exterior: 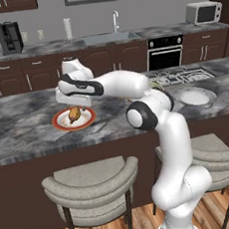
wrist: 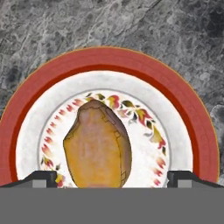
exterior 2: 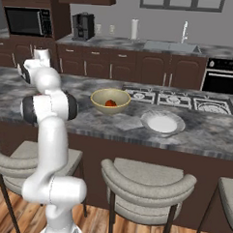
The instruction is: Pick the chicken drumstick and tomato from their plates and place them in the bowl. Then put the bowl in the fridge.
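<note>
Grey marbled island counter point(exterior: 27, 126) runs across the kitchen, with stools along its near edge and a cooktop point(exterior 2: 177, 100) set into its far side. Red-rimmed plate point(exterior: 73, 119) sits toward the near edge of the counter, and the chicken drumstick point(wrist: 97, 146) lies at its centre, on the floral inner ring. Gripper point(wrist: 112, 178) hangs directly above this plate, jaws spread fully wide with one fingertip point(wrist: 41, 178) on either side of the drumstick, gripping nothing; whether the tips touch the plate cannot be told. Tan bowl point(exterior 2: 110, 100) stands further along the counter, just beside the cooktop edge, with the tomato point(exterior 2: 110, 103) resting inside it. White-grey plate point(exterior 2: 162, 123) lies near the bowl, closer to the stool side, apart from it.
</note>
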Controlling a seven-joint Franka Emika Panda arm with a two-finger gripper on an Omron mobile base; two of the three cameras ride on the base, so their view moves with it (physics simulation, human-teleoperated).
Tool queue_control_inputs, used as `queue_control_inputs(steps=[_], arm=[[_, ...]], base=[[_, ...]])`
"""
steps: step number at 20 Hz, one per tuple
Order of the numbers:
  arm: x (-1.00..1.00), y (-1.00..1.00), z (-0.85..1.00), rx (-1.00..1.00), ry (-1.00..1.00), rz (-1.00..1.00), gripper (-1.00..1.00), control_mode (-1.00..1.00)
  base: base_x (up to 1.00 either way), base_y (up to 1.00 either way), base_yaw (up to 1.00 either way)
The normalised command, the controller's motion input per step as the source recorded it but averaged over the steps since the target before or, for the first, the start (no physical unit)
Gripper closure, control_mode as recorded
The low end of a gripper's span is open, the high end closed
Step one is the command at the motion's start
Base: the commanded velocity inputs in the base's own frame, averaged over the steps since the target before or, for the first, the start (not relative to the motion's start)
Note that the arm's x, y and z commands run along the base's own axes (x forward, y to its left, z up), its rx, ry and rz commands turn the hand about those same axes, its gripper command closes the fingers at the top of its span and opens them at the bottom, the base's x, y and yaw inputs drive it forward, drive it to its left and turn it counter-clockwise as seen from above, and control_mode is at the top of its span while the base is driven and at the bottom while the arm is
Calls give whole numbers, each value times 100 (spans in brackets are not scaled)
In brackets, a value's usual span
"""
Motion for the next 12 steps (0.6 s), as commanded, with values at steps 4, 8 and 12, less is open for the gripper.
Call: queue_control_inputs(steps=[4, 8, 12], arm=[[7, 8, -17, 0, 10, 0, -100, -100], [2, 2, -15, 0, 8, 0, -100, -100], [-11, 0, -12, 0, 5, 0, -100, -100]], base=[[0, 0, 0], [0, 0, 0], [0, 0, 0]])
